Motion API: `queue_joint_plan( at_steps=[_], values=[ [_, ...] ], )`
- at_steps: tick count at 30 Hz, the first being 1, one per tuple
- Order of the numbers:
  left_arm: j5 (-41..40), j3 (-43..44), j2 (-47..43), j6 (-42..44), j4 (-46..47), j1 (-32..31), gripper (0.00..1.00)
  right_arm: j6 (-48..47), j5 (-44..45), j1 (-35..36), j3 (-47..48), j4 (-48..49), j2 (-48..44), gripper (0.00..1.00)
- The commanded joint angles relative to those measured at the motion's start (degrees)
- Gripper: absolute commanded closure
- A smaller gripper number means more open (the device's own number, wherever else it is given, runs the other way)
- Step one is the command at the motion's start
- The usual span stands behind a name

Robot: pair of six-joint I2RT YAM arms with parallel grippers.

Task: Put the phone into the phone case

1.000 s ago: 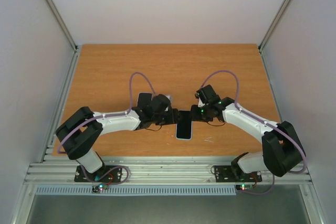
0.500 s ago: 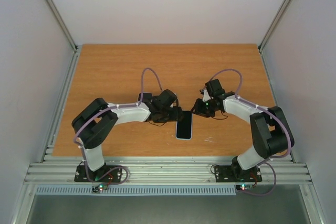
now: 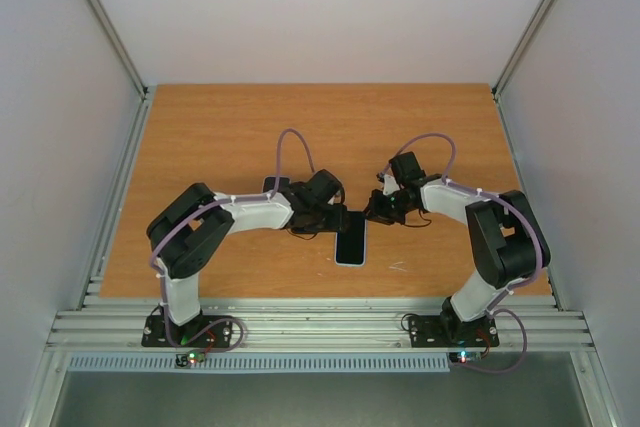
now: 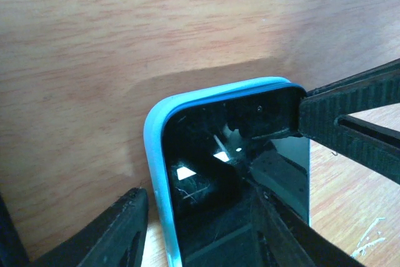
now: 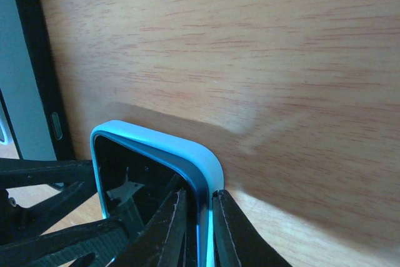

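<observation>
The phone (image 3: 351, 240) lies flat on the table with its black screen (image 4: 212, 179) up, inside the light blue phone case (image 4: 155, 154). My left gripper (image 3: 338, 219) is open at the phone's top left. In the left wrist view (image 4: 195, 191) one finger rests on the table outside the case and the other is over the screen. My right gripper (image 3: 368, 215) is at the top right. In the right wrist view (image 5: 201, 193) it is shut on the case's blue rim (image 5: 209, 173), one finger inside over the screen and one outside.
A dark flat device with a grey face (image 5: 25, 73) lies on the table beyond the phone, near my left arm (image 3: 273, 186). The wooden table (image 3: 220, 137) has metal rails (image 3: 120, 177) along its sides and white walls around.
Both arms have folded their elbows in towards the middle. Both grippers have closed in on the phone's top end. The phone has not moved.
</observation>
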Motion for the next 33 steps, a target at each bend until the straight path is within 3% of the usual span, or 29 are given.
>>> queue_joint_plan(
  at_steps=[1, 15, 26, 33],
  values=[
    [-1.2, 1.6, 3.0, 1.6, -3.7, -1.4, 0.56, -1.2, 4.8, 0.1, -0.8, -4.1, 3.8, 0.86],
    [-8.1, 3.7, 4.6, 3.7, -11.3, -4.3, 0.55, 0.1, 19.2, 5.3, 2.6, -12.5, 10.2, 0.87],
    [-11.3, 2.9, 4.1, 3.9, -13.6, -4.3, 0.46, 4.2, 30.1, 8.4, 5.6, -17.1, 12.8, 0.84],
    [-14.2, 3.5, 4.6, 4.1, -15.1, -4.6, 0.44, 4.3, 30.2, 9.4, 6.1, -16.9, 13.2, 0.84]
  ],
)
